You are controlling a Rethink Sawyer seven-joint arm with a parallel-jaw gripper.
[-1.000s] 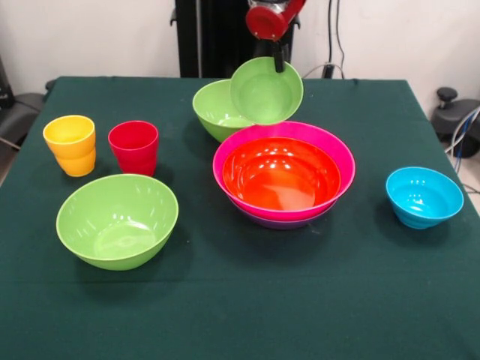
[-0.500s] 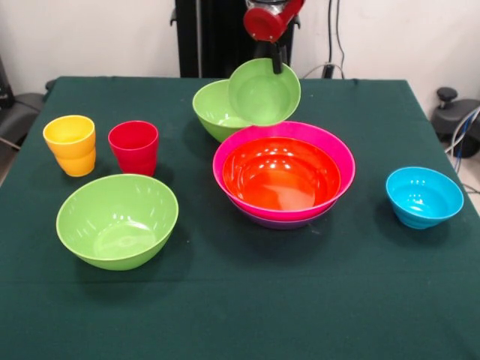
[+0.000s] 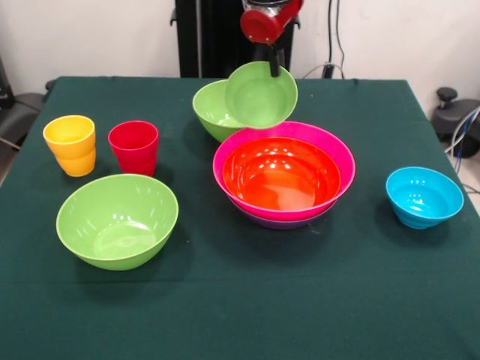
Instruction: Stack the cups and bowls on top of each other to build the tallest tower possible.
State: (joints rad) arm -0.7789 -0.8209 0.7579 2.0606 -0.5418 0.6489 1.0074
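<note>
My gripper (image 3: 274, 66) hangs above the table's far middle, shut on the upper rim of the small lime green bowl (image 3: 260, 96). That bowl is lifted and tilted, its mouth facing the camera. Behind and left of it stands a large green bowl (image 3: 210, 107). Below it sits the tower: the orange bowl (image 3: 281, 176) nested in the pink bowl (image 3: 342, 160), with the purple bowl (image 3: 281, 223) underneath. Another large green bowl (image 3: 117, 220) rests at front left. The yellow cup (image 3: 70, 144) and red cup (image 3: 133, 147) stand upright at left. The small blue bowl (image 3: 424, 196) sits at right.
The dark green tablecloth (image 3: 247, 300) covers the whole table. A black post (image 3: 210, 37) rises behind the far edge, and cables and dark gear (image 3: 457, 120) lie off the right side.
The gripper and the small green bowl have drifted slightly left and a little downward. Everything else has stayed in place.
</note>
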